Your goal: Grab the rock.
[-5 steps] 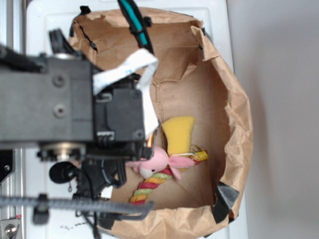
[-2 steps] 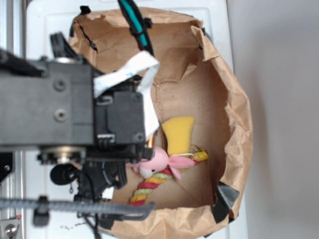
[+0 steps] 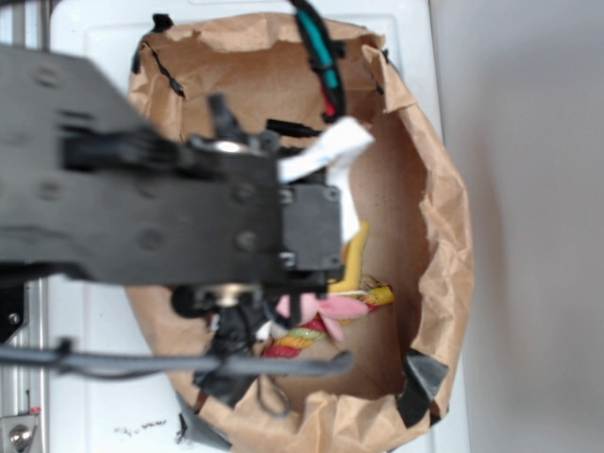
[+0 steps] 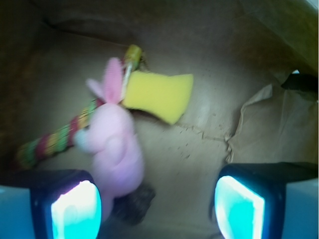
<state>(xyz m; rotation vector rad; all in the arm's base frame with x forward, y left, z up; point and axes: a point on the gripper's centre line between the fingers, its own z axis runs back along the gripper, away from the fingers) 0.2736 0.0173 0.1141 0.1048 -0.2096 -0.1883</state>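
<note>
In the exterior view, the black robot arm (image 3: 160,203) reaches over a brown paper bag (image 3: 444,217) that lies open on a white tabletop (image 3: 94,42). The arm covers most of the bag's inside, and the pincer itself is hidden beneath it. Past the arm's lower right edge, parts of a pink plush bunny (image 3: 326,307), a yellow sponge block (image 3: 353,260) and a striped rope (image 3: 293,338) show on the bag floor. The rock cannot be seen from here.

In the wrist view, the pincer (image 4: 159,206) hangs open over the bag floor, its two fingers (image 4: 75,206) wide apart and holding nothing. The pink plush bunny (image 4: 115,149) lies just above the left finger, its ears pointing up toward the yellow sponge block (image 4: 160,94), which touches the bunny's ears. The striped rope (image 4: 55,142) runs diagonally behind the bunny, from the lower left up to a yellow tip beside the sponge. The rock (image 4: 133,201) sits at the bunny's lower end, touching it, a dark rough lump just right of the left finger and inside the pincer's gap, close to its left side. The picture is blurred.
</note>
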